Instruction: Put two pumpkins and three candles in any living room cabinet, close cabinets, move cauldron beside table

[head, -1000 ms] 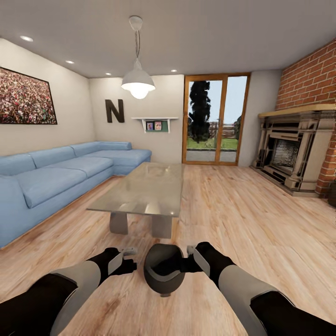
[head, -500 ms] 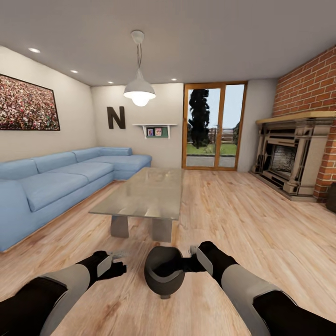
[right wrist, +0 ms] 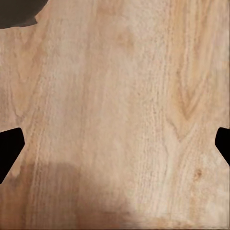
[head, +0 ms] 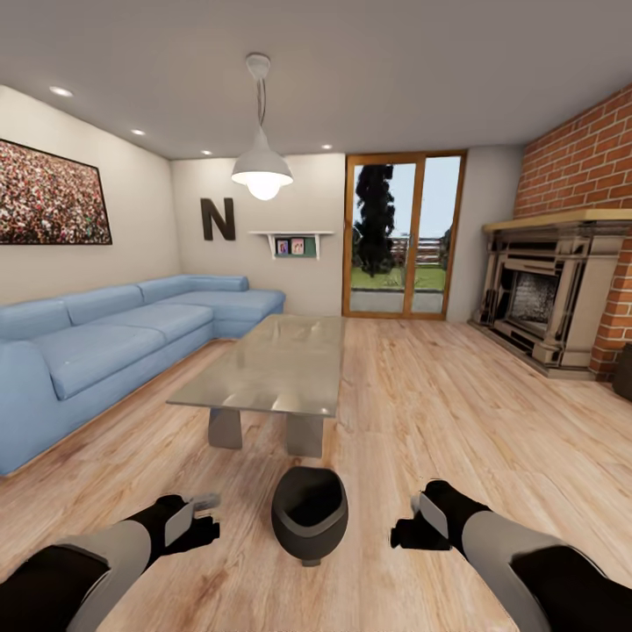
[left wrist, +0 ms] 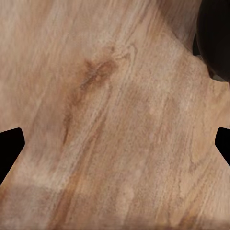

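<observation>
From my seat, the cauldron (head: 308, 514) stands on the wooden floor (head: 456, 412) between my two arms, and nothing is holding it. It sits just short of the near end of the coffee table (head: 263, 364), so I judge the "next to a table" part as good as met, or at most a small nudge away. Pumpkins, candles and the cabinet are not before me here, so I cannot say whether those parts are done; I would have to turn and check that every drawer is shut.

Going left to right: beyond my left end effector (head: 204, 506) lies the long blue sofa (head: 105, 338), well off to its outer side, with a strip of bare floor between sofa and tabletop. The left end effector is spread open over bare boards, as the left wrist view shows with both tips (left wrist: 10, 146) far apart and the dark belly of the cauldron at one corner (left wrist: 215, 38). The cauldron is near its inner side, not touching.

The right end effector (head: 405, 532) is on the cauldron's other side, clear of it, and is open too; its wrist view shows plain planks and a dark sliver of pot (right wrist: 19, 12). Outward of it the floor runs wide and free up to the fireplace (head: 549, 294) and the brick wall (head: 579, 162). That is my easiest side for backing off and turning.
</observation>
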